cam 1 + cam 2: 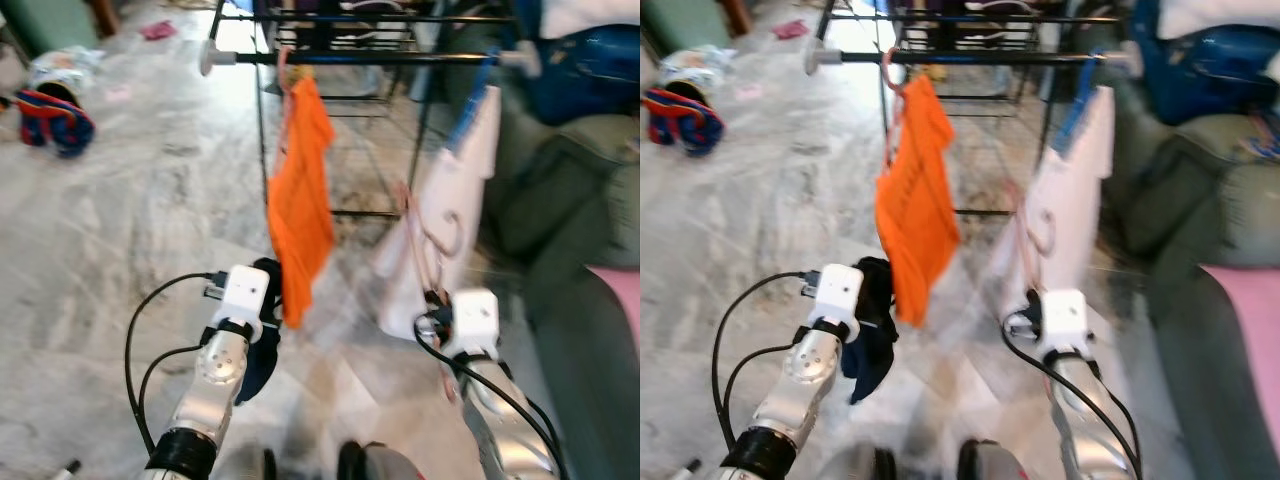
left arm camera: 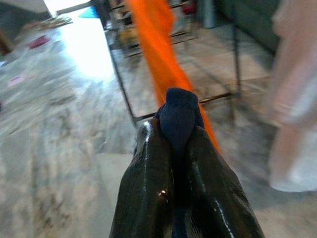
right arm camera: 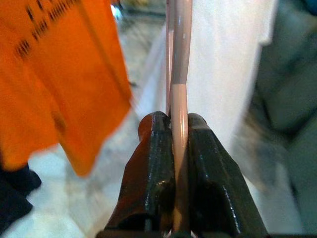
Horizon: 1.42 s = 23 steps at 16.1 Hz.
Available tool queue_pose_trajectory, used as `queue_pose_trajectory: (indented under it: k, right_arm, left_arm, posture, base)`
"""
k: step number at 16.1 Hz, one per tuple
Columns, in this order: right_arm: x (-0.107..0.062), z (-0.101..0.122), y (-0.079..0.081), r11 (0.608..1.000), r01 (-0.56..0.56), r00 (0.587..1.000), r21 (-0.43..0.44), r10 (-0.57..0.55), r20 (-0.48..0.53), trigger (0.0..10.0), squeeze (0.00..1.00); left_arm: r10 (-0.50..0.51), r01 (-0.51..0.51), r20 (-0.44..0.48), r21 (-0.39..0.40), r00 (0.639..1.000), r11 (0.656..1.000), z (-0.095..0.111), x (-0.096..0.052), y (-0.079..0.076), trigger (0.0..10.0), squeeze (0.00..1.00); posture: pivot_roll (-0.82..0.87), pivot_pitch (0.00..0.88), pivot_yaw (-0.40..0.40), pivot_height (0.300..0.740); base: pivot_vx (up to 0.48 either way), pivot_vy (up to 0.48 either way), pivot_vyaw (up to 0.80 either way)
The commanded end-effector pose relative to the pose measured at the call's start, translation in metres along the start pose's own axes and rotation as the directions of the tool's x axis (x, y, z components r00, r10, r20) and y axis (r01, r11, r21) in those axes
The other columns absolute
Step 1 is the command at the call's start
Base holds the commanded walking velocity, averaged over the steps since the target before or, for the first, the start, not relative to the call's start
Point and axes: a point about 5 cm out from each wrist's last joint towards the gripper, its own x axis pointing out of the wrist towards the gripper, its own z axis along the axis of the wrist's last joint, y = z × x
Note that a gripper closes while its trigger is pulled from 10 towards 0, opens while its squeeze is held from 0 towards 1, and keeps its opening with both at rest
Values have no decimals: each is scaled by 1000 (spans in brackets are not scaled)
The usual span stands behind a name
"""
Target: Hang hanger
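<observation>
The pink hanger (image 3: 179, 74) is pinched between the pressed-together fingers (image 3: 148, 173) of the right hand (image 3: 173, 148), low in front of the drying rack. In the head views its hook (image 1: 447, 232) is seen curling upward against a white garment (image 1: 462, 190) that hangs from a blue hanger (image 1: 468, 112) on the rack's top rail (image 1: 380, 58). That rail is well above the hook, so a lift is judged to be the step in hand.

The left hand (image 2: 173, 148) is clamped on a dark navy cloth (image 2: 177, 116), held down beside the lower hem of the orange shirt (image 1: 298, 205), which is already hung near the rail's left end.

For a clean hang, the hook should be raised above the rail in the open stretch between the orange shirt and the white garment, then lowered until the rail is caught. The hook's opening should be turned toward the rail first; its exact facing cannot be told through the blur. The pinch should be kept firm until the weight is taken by the rail. Snagging on the white garment is the likely risk, so the hook should be carried clear of that fabric.
</observation>
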Motion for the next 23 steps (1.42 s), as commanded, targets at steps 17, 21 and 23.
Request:
queue_pose_trajectory:
  k: [17,21,23]
  right_arm:
    - [26,13,24,991,-129,992,42,128,24,10000,0]
    - [24,11,20,992,-128,992,16,128,22,10000,0]
    - [25,12,19,994,-105,994,30,104,26,10000,0]
  left_arm:
    - [66,-67,-16,-107,998,992,4,12,24,10000,0]
    - [39,-40,-5,-101,999,994,4,10,22,10000,0]
    - [25,-26,-6,-91,1000,996,4,9,23,10000,0]
  posture:
    - [45,168,-51,740]
    - [48,189,-34,740]
    - [42,195,-26,740]
  base:
    - [-151,104,0]
    - [0,480,-133]
    - [0,480,-622]
